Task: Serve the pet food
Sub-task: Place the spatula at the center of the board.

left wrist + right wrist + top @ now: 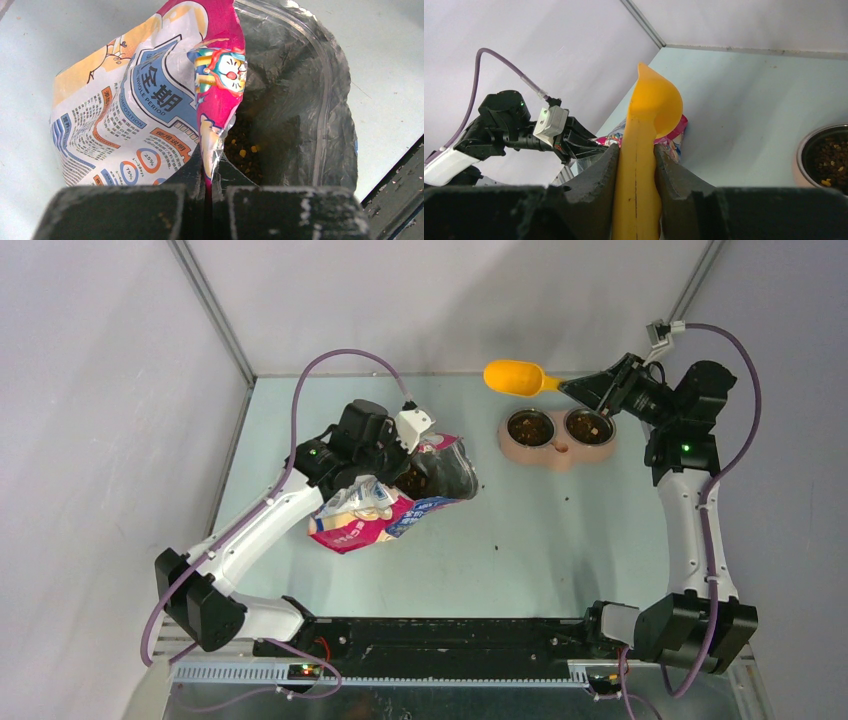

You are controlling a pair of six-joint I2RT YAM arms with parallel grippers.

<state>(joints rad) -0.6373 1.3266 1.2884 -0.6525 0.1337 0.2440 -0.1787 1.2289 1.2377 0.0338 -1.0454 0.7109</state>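
As the left gripper (207,176) pinches the bag (125,115), pet food (243,152) lies just inside.

This is a robotics lab test cell; plain pale grey panel walls (100,390) meet at bare aluminium frame struts (215,315) around a pale blue-green desk (540,560). Two white-and-black jointed robot arms (260,525) are bolted to a black base rail (450,635) at the desk's near edge; loose purple cables (350,351) loop over them; a slotted grey cable duct (450,672) runs along the front.
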